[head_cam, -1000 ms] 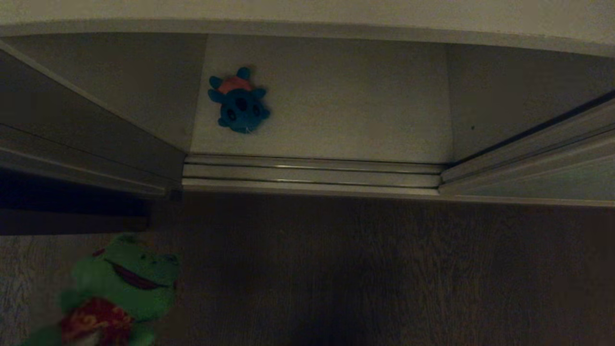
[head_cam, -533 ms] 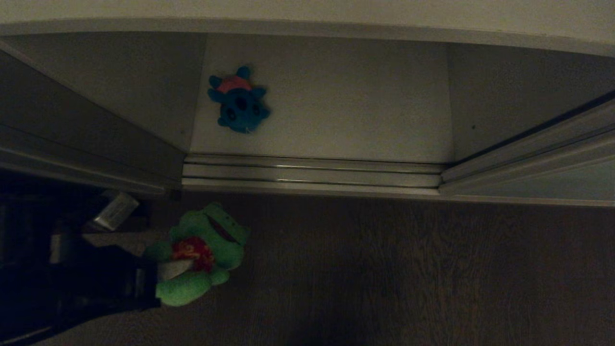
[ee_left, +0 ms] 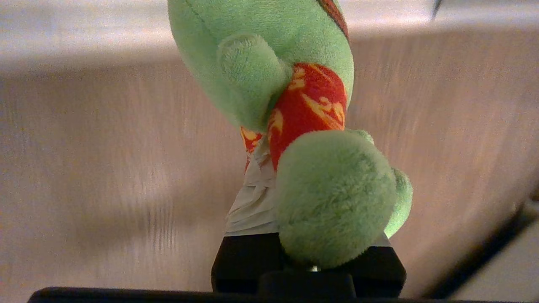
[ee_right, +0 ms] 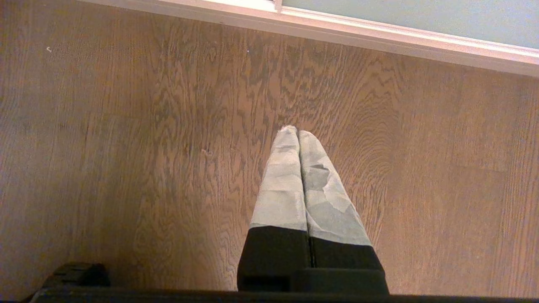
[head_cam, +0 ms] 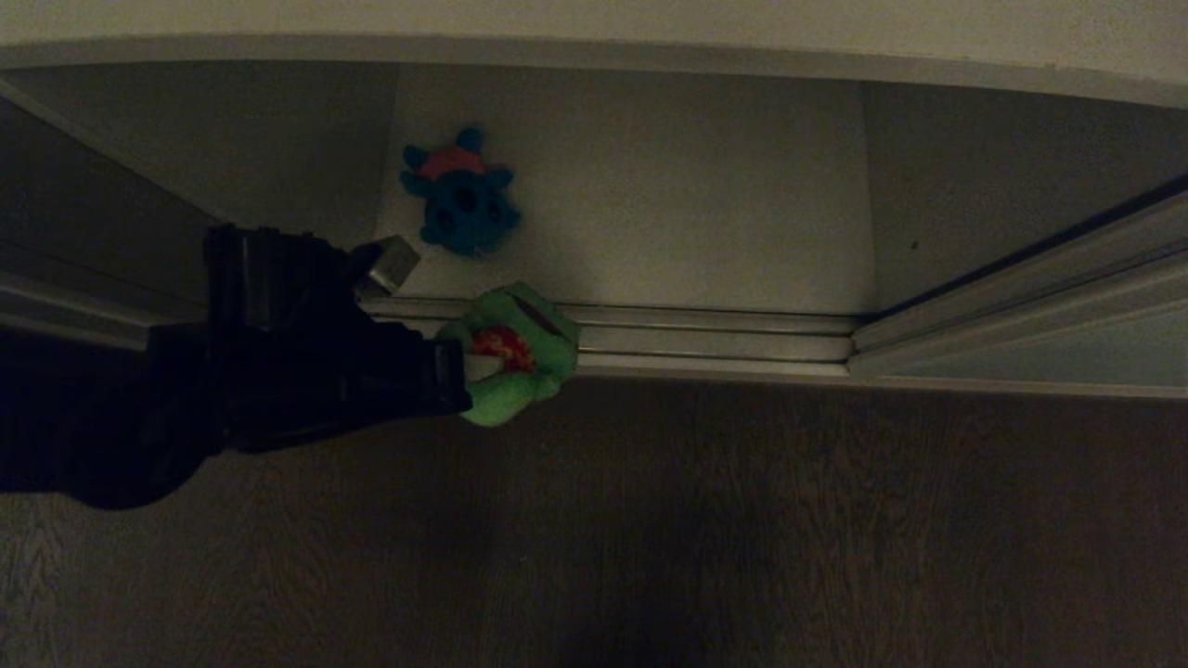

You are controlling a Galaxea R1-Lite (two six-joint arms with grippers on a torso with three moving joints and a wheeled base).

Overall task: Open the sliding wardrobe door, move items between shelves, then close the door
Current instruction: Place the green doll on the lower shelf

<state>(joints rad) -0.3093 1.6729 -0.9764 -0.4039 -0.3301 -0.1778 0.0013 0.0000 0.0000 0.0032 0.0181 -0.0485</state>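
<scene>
- Green frog [head_cam: 515,357]: plush toy in a red flowered shirt, held above the sliding-door tracks [head_cam: 705,336] at the wardrobe's threshold; in the left wrist view [ee_left: 294,126] it fills the centre, its head cut off by the frame edge and its face not visible.
- Left gripper [head_cam: 464,371]: fingers clenched on the frog's lower body; in the head view the fingers are almost wholly hidden by the toy and the dark wrist housing, and in the left wrist view [ee_left: 309,248] only their black bases and a strip of pale wrapping show behind a plush foot.
- Blue creature [head_cam: 459,192]: plush with a pink top, lying on the white shelf [head_cam: 668,204] inside the open compartment, near its left wall and apart from the frog.
- Sliding wardrobe door [head_cam: 1049,353]: pale panel, seen obliquely at the right and cut off by the frame edge; the matching structure at the left is dark and hard to make out.
- Right gripper [ee_right: 297,134]: absent from the head view; in its own wrist view the pale-wrapped fingers are pressed together, grasping nothing, above the wood-grain floor [ee_right: 126,147].
</scene>
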